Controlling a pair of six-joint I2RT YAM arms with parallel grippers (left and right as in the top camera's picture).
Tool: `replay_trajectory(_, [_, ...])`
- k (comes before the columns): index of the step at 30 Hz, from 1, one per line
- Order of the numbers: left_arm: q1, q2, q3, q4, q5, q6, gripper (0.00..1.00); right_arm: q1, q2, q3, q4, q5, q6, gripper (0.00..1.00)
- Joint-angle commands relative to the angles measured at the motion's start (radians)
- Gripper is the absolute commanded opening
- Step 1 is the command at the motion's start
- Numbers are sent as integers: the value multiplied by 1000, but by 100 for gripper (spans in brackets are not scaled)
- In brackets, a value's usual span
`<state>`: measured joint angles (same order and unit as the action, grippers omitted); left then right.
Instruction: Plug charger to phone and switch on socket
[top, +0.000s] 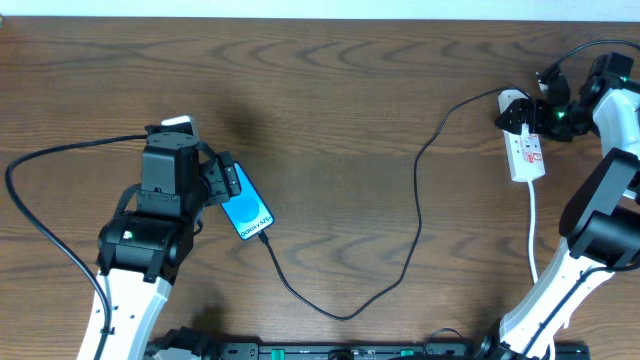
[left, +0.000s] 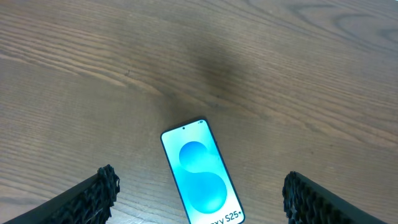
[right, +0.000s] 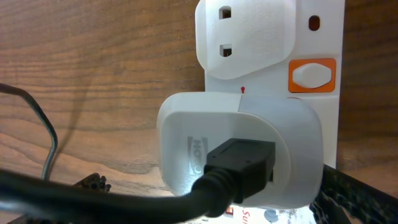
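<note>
Left fingers (left: 93, 193) spread wide flanking phone (left: 202, 174), right fingers (right: 354, 196) apart astride end of socket (right: 261, 43)

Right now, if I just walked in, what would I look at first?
Probably the phone, its bright blue screen glowing against the dark wooden table on the left side. Next, the thin black charger looping across the middle from the phone to the white socket on the far right, where a chunky white plug sits near an orange switch.
</note>
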<state>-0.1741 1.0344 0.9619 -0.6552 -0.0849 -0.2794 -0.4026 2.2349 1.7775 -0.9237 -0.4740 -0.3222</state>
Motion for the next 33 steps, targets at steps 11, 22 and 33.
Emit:
replay_trajectory(11, [-2,3,21,-4,-13,20,86,12,11,-60,-5,-99,15,99])
replay_trajectory(22, [-2,3,21,-3,-13,20,86,12,11,-60,-19,-172,41,99])
replay_trajectory(33, [-2,3,21,-3,-13,20,86,12,11,-60,-46,-192,41,99])
